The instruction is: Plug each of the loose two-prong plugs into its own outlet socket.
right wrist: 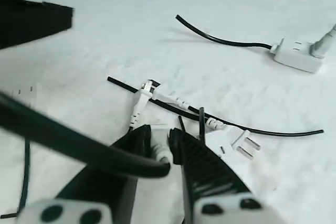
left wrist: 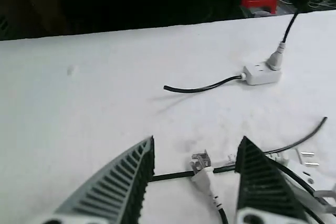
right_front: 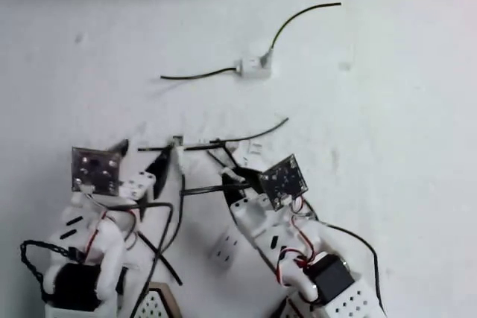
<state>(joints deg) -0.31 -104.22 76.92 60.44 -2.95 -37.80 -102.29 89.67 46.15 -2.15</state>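
In the high view, the loose plug (right_front: 177,147) lies on the white tabletop (right_front: 402,124) close in front of the arms. It is well apart from the socket block (right_front: 252,69) farther up, which already carries a seated plug (right_front: 266,57). The thin black cords (right_front: 216,144) tangled around it look limp and light, so I judge the plug will swing and drag rather than hold the way it is pointed. In the left wrist view, the left gripper (left wrist: 197,142) hangs low over the tabletop with its fingers well apart, and the loose plug lies just beyond them in the gap. It has a small white moulded body, two short metal prongs and a white collar running into black cord. It should be hard, light and a little slick. The body is the place to pinch (not the cord, nor the prongs), leaving the prongs free for the socket. In the right wrist view, the right gripper (right wrist: 159,129) has its fingers nearly together, pinching a white piece (right wrist: 160,154) whose kind I cannot make out. Just beside it lies a second plug (right wrist: 233,142), a squat white block with two bare prongs that look easy to bend if they meet the socket crooked.
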